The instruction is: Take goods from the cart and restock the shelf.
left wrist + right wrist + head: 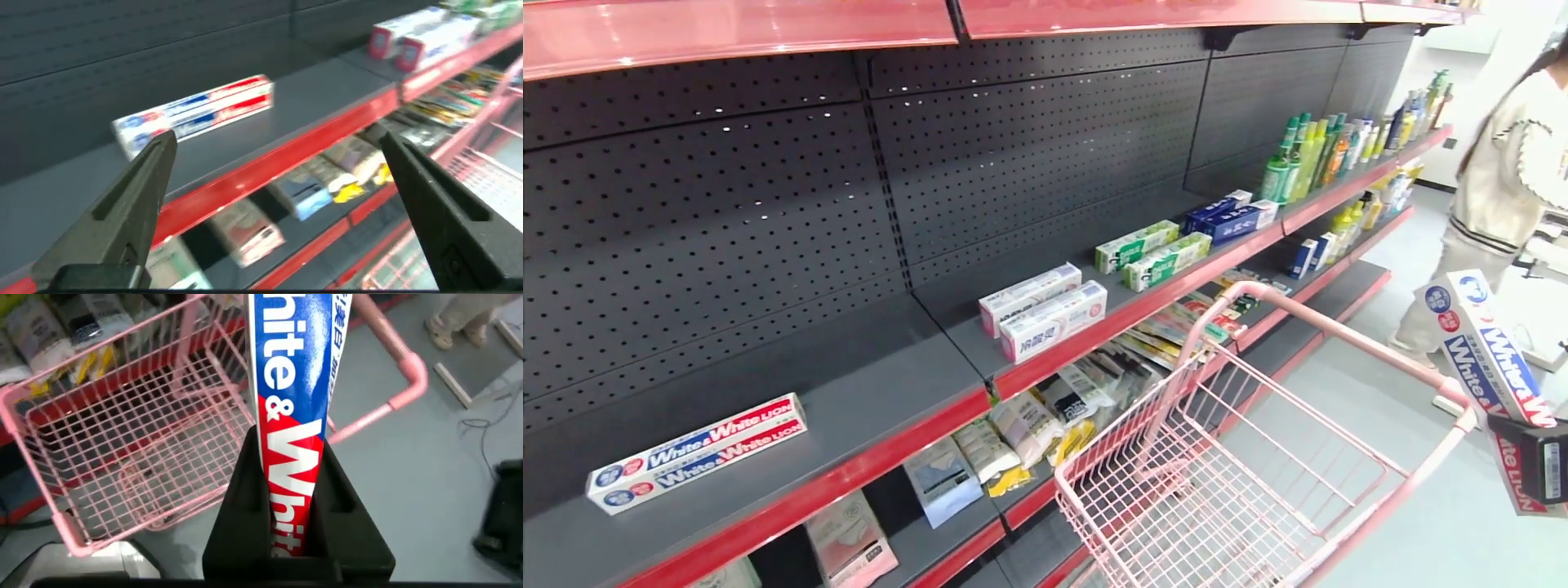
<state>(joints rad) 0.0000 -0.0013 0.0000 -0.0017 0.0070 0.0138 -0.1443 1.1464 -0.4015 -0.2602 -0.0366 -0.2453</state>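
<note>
R jaws pinch a toothpaste box (pixel 1486 351) beside the pink cart (pixel 1339 331). L jaws spread wide by the shelf (pixel 874 392) w/ one matching box (pixel 698 452).

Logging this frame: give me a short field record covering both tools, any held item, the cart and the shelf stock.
right tool: shut on a toothpaste box, beside the cart handle
left tool: open, holding nothing, facing the shelf
cart: pink wire, in front of the shelf
shelf stock: one matching box at the left, other boxes farther right
step: held box not yet shelved
</note>
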